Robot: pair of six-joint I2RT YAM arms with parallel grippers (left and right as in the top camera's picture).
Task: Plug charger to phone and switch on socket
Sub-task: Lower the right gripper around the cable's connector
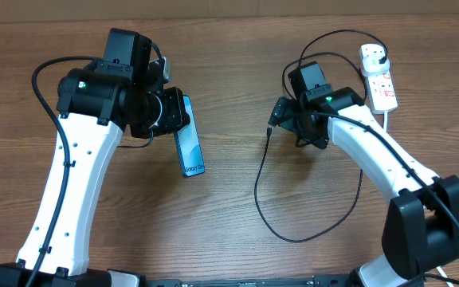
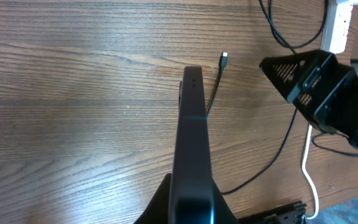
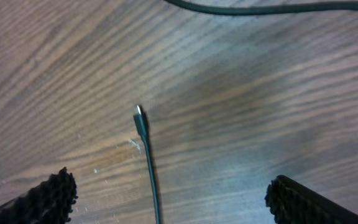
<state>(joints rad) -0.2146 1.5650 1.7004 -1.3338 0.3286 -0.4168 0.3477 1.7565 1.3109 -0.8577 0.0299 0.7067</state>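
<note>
Little is done yet; the left hand (image 1: 175,112) is clamped on the phone (image 1: 190,147), holding it tilted at the left of the worktop (image 1: 237,48); the right hand (image 3: 169,202) gapes wide and empty over the charger (image 3: 148,162), whose tip lies loose on the wood; the socket (image 1: 382,84) sits far right, the charger's other end seemingly plugged in; mating and switching remain.

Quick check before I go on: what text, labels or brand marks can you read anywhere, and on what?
"Galaxy": dark, at the lower end of the phone, overhead view; tiny, just legible.
On the socket: any print is too small to read.
Wrist views: no text.
</note>
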